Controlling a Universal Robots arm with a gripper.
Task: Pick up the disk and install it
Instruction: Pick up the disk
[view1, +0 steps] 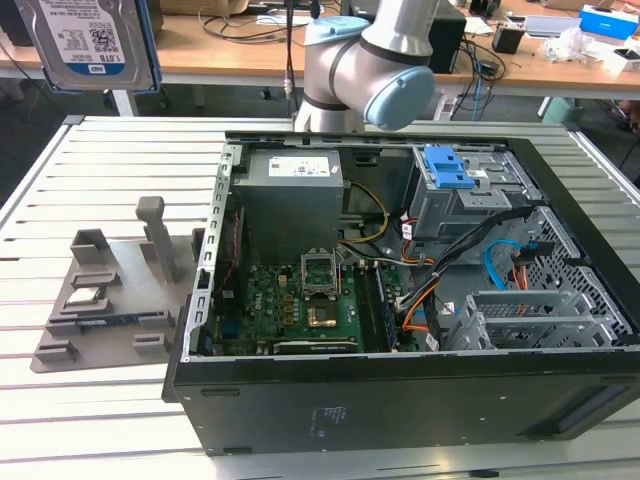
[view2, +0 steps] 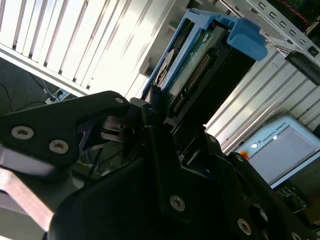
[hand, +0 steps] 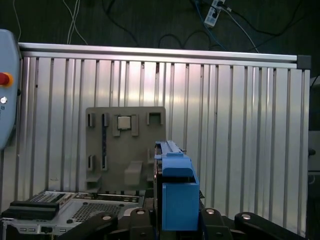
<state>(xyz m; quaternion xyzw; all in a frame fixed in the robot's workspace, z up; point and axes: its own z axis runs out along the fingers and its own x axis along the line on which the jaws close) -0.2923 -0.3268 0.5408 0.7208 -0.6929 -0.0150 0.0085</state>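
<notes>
Gripper (view2: 172, 112): black jaws are closed on one short end of the disk (view2: 200, 62); most of its length sticks out free.
Disk position: held in the air at the exterior view's far left (view1: 88, 42), label toward that camera, well apart from the computer case (view1: 400, 400). In the first wrist view it shows edge-on (hand: 175, 187), over the slatted table (hand: 240, 125).
Slip risk: the hold is on one end only, so a quick swing or stop of the arm (view1: 375, 65) could probably let the disk pivot or slide out.
Drop risk: the grey holder (hand: 125, 150) with the small chip (hand: 125, 123) lies beneath; a fall would likely hit it or the metal slats.
Entry risk: the drive cage (view1: 470, 205) with its blue latch (view1: 449, 168) sits deep inside the case; a tilted disk could jam on the cage edge or the case wall.
Cable risk: loose orange and blue cables (view1: 497, 268) lie beside the cage and could snag the blue frame.
</notes>
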